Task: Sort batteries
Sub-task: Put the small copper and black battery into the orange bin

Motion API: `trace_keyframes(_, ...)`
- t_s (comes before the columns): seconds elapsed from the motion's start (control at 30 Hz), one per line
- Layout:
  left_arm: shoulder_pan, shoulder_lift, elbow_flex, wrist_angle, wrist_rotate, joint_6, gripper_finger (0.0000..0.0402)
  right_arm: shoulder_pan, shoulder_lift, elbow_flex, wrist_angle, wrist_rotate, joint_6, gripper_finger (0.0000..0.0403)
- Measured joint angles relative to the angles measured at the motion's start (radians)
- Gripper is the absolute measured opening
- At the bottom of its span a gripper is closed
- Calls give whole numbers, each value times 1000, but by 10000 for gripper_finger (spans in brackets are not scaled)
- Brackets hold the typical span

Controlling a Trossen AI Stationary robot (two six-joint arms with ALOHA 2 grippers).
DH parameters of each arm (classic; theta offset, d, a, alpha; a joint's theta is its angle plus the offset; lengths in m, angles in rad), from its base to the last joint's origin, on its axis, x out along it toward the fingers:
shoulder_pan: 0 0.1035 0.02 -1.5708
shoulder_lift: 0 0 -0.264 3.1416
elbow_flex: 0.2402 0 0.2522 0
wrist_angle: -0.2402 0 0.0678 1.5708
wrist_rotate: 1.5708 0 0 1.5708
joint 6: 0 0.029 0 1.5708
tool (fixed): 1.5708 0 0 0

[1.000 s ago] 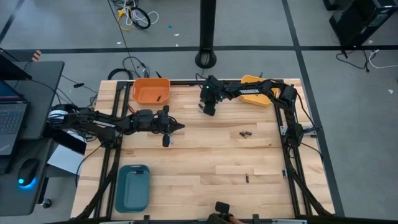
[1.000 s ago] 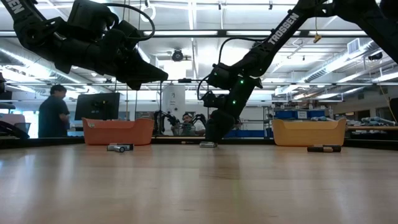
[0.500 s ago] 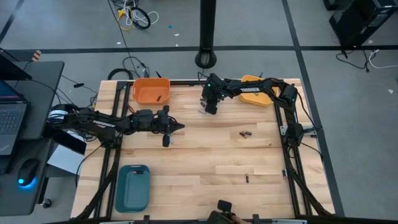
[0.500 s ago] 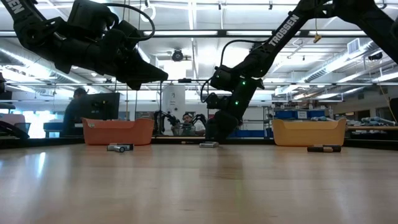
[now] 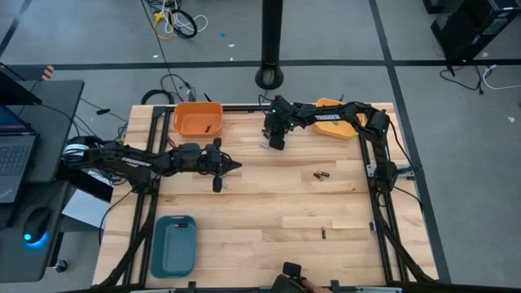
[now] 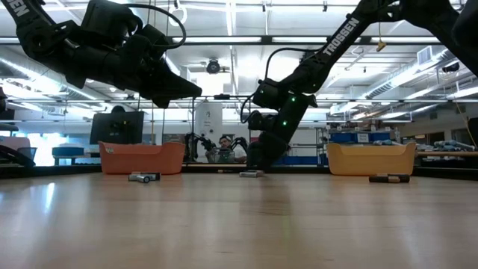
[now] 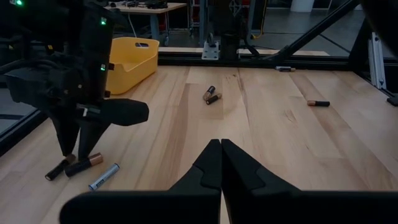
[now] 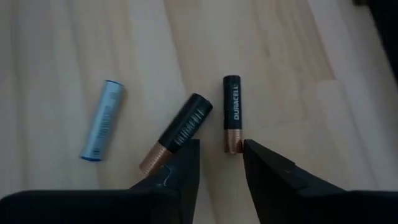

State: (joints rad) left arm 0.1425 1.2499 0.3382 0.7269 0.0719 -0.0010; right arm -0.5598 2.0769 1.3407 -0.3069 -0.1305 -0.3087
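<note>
Three batteries, two black w/ copper ends, one pale blue, under right claw, slightly parted.

3 trays sit on the wooden table — an orange tray at the far left corner, a yellow tray at the far right, a teal tray near left. A laptop and mouse rest on a side desk.
</note>
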Motion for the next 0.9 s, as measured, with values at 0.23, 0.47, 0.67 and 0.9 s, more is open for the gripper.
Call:
trace_keyframes(0.23, 0, 0, 0, 0, 0, 0, 6, -3, 0, 0, 45, -20, -1, 166)
trace_keyframes(0.47, 0, 0, 0, 0, 0, 0, 6, -11, 0, 0, 14, -20, -11, 161)
trace_keyframes(0.67, 0, 0, 0, -1, 0, 0, 6, 0, 0, 0, 6, -21, -22, 155)
trace_keyframes(0.9, 0, 0, 0, -1, 0, 0, 6, 9, 0, 0, 22, -21, -50, 155)
